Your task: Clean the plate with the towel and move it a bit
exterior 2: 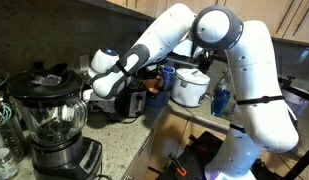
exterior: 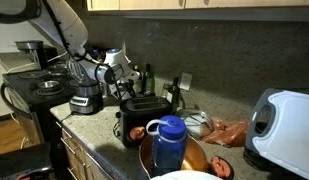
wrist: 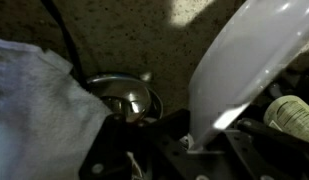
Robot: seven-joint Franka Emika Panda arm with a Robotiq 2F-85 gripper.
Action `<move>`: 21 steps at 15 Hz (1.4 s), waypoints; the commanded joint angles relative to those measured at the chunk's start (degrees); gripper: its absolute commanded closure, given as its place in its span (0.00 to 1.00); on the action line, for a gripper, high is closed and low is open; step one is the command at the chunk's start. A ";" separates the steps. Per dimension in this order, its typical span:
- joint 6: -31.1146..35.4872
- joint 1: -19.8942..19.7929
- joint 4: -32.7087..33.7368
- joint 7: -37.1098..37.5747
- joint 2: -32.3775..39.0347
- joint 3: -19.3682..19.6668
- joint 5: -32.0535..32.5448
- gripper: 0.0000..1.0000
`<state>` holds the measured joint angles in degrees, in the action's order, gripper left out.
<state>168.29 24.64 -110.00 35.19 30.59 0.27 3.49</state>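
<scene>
While the gripper [exterior: 118, 70], most likely holding something, hovers near the toaster [exterior: 142, 108], wrist view lists towel [wrist: 39, 110] at left, plate [wrist: 244, 70] at right: placing step judged current; next, gripper must open to let go.

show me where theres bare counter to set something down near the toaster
The one free patch of counter runs along the front edge, between the blender and the toaster. Past the toaster it is crowded: blue bottle, orange bowl and white appliance stand close together.
</scene>
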 commanded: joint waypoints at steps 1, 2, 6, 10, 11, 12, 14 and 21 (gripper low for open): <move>-0.86 1.97 3.18 -0.42 3.78 1.15 -1.90 0.93; -1.10 2.00 3.78 -0.67 4.32 1.00 -2.36 0.93; -3.08 -2.21 6.10 -4.98 6.48 -4.54 -6.85 0.94; -5.32 -4.84 7.49 -8.70 8.19 -6.77 -10.97 0.60; -6.49 -5.10 7.90 -9.28 8.58 -6.71 -11.18 0.57; -7.94 -5.14 8.03 -9.74 9.17 -6.44 -11.12 0.49; -9.29 -4.99 8.69 -10.17 10.63 -6.13 -10.95 0.34; -15.21 -4.76 12.37 -10.39 12.02 -5.95 -10.41 0.00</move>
<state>157.27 19.99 -100.32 26.76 41.22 -5.41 -6.37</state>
